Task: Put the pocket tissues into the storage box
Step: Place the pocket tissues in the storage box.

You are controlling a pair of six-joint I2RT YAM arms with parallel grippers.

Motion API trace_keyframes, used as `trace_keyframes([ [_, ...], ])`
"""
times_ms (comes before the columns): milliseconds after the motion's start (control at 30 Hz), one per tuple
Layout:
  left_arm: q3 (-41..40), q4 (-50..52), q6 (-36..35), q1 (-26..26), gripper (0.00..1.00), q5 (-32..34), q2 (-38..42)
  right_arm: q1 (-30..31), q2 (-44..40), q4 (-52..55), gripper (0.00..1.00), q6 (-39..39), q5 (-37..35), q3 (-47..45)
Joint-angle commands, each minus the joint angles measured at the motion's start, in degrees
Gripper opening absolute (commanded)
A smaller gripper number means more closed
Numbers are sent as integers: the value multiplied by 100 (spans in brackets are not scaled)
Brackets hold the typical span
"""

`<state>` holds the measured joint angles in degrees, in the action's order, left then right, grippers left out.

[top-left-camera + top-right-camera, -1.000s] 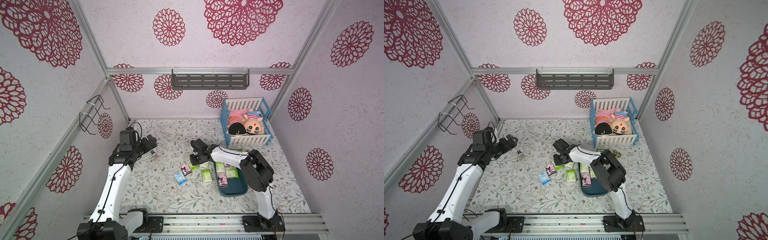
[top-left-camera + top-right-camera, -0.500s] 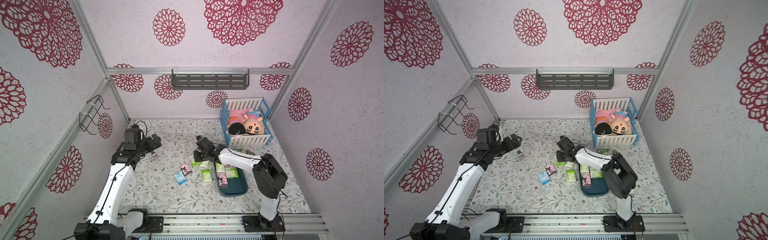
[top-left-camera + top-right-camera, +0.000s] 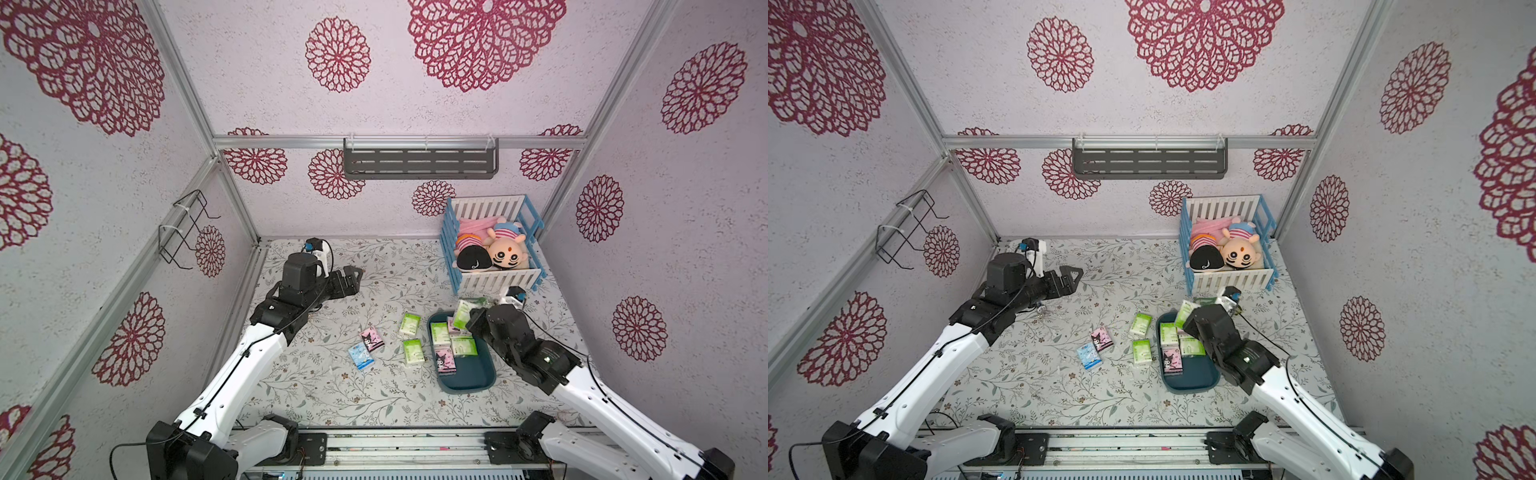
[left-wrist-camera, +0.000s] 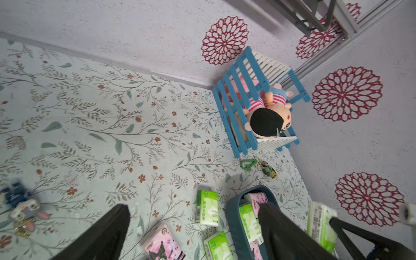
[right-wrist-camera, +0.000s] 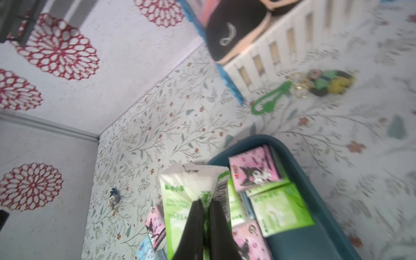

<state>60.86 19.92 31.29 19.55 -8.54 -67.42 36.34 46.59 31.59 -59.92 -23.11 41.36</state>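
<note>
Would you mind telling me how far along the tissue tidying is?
Done: several packs lie in the storage box. In hand: the right gripper holds a green pack above its far end. Left on the table: two green packs, a pink pack, a light blue pack.

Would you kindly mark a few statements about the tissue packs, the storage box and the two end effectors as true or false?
1. The right end effector is shut on a green-and-white pack. True.
2. The left end effector holds a pink pack. False: its jaws stand open, holding nothing.
3. The storage box is empty. False: several packs lie in it.
4. A light blue pack lies on the table, outside the box. True.
</note>
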Motion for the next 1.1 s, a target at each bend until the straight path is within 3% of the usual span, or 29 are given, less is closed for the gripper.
trace_keyframes([
  [0, -156, -623, -123, 166, 97, 38, -12, 14, -490, 348, 0, -1372, -398, -540],
  [233, 6, -350, -359, 231, 97, 123, -161, 151, -208, -769, 0, -2556, -88, -1228],
  [467, -177, -263, -402, 233, 97, 458, 101, 251, -23, -1147, 0, -3383, -310, -1498],
  [1067, -39, -47, -668, 229, 97, 616, 118, 329, 178, -1346, 0, -4419, -363, -1877],
])
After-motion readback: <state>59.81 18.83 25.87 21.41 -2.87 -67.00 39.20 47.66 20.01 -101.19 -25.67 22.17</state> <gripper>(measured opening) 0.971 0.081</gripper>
